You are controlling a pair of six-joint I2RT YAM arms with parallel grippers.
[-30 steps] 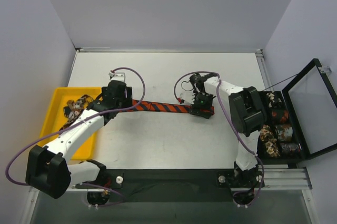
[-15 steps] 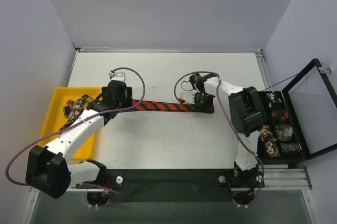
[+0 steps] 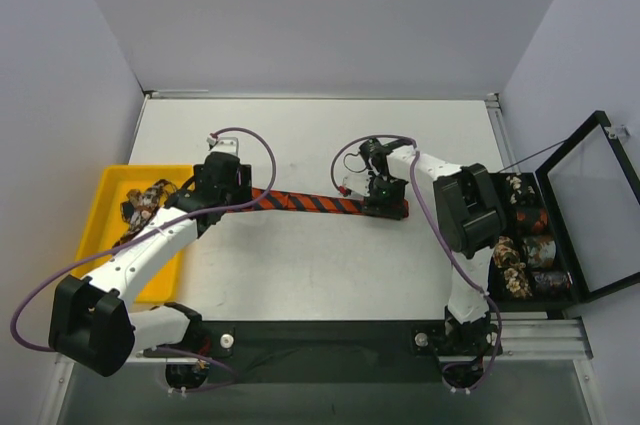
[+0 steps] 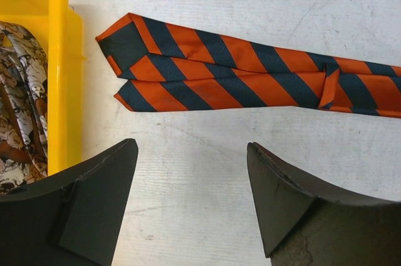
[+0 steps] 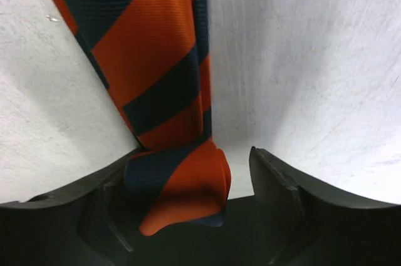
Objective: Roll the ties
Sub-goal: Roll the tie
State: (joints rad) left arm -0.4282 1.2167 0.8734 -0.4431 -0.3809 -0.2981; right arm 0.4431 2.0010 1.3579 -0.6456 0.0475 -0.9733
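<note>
Finds the striped tie [image 3: 310, 203] flat on the white tabletop [image 3: 300, 135], stretched left to right across frame centre. Holds the left tool [image 4: 189, 153] released and empty just below the tie's pointed end, beside the yellow tray [image 4: 62, 91] of patterned ties [image 4: 19, 109] at frame left. Sets the right tool [image 5: 194, 153] astride the tie's folded right end, released, with a gap before the finger [image 5: 282, 197] at frame right.

The orange-striped tie [image 3: 310, 203] lies stretched flat, one end curled; brown patterned ties [image 3: 140, 207] lie heaped apart.
</note>
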